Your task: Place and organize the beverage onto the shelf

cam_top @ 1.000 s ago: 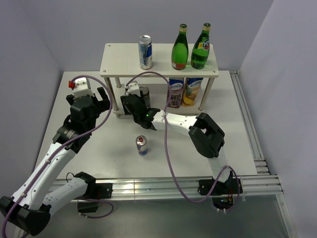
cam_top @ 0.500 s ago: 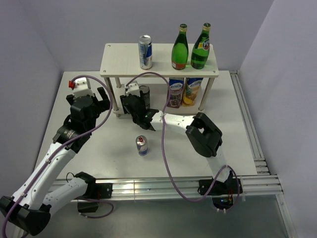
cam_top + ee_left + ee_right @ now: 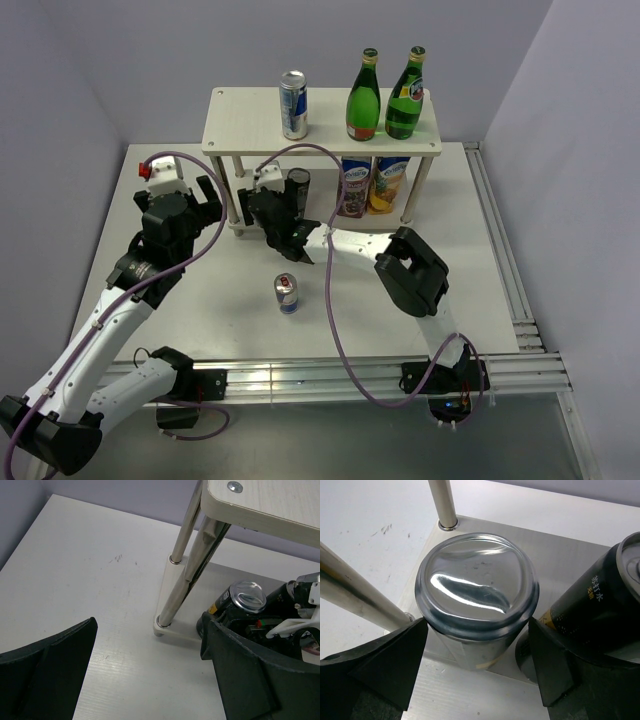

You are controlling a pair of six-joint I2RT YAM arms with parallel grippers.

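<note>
In the right wrist view a silver can (image 3: 476, 605) stands at the front edge of the shelf's lower board (image 3: 560, 555). My right gripper (image 3: 476, 630) is open around it, with a gap on each side. A dark can (image 3: 600, 605) stands just right of it, also seen as a dark can (image 3: 297, 190) from above. The shelf (image 3: 240, 120) carries a blue-silver can (image 3: 293, 104) and two green bottles (image 3: 363, 95) on its top board. A red-blue can (image 3: 287, 293) stands on the table. My left gripper (image 3: 150, 645) hangs open over bare table, left of the shelf leg (image 3: 182, 575).
Two colourful cartons (image 3: 368, 187) stand on the lower board at the right. The right gripper (image 3: 272, 210) reaches under the top board between the shelf's front legs. The table's rail (image 3: 330, 375) runs along the near edge.
My right gripper's jaws have opened away from the silver can, which now stands free on the lower board. The left arm has not moved.
</note>
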